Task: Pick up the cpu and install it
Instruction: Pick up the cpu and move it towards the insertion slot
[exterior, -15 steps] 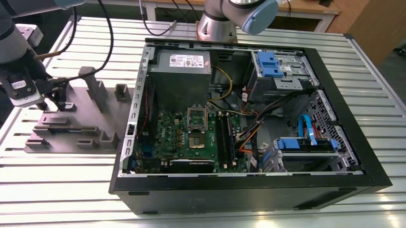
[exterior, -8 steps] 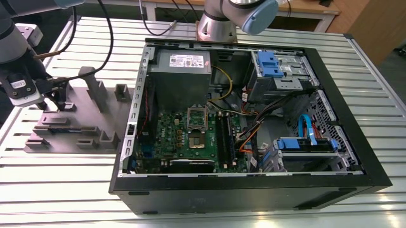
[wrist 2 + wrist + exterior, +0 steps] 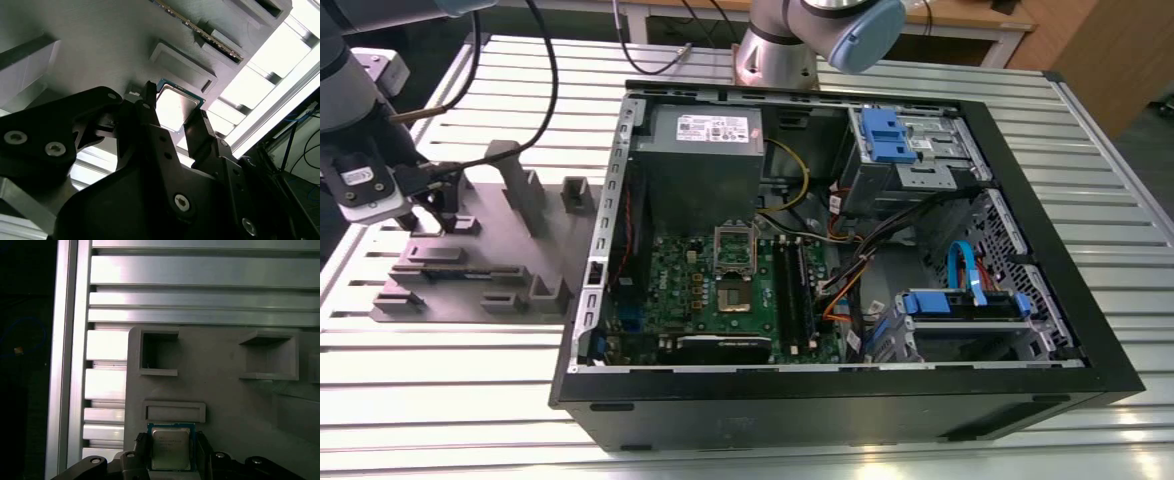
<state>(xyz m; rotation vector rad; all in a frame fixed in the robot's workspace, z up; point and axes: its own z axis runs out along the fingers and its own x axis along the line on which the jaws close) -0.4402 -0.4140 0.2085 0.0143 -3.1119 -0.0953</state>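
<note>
The cpu [image 3: 171, 449], a small square chip with a shiny metal top [image 3: 176, 106], sits between my gripper's two black fingers in both wrist views. My gripper [image 3: 171, 437] is shut on it, one finger against each side edge, right over the grey holder block [image 3: 225, 390]. Whether the chip still rests on the block I cannot tell. In the exterior view my gripper [image 3: 430, 215] hangs over the block [image 3: 480, 255] at the exterior view's left, away from the open computer case [image 3: 1014, 250]. The bare processor socket [image 3: 731, 297] on the green motherboard has its frame flipped up.
The holder block has raised posts [image 3: 518, 185] and recessed pockets [image 3: 159, 352], with a memory stick [image 3: 200, 31] standing in one slot. Cables [image 3: 854, 270], blue drive brackets [image 3: 887, 135] and a power supply [image 3: 704, 135] crowd the case. The slatted metal table [image 3: 454, 360] lies around both.
</note>
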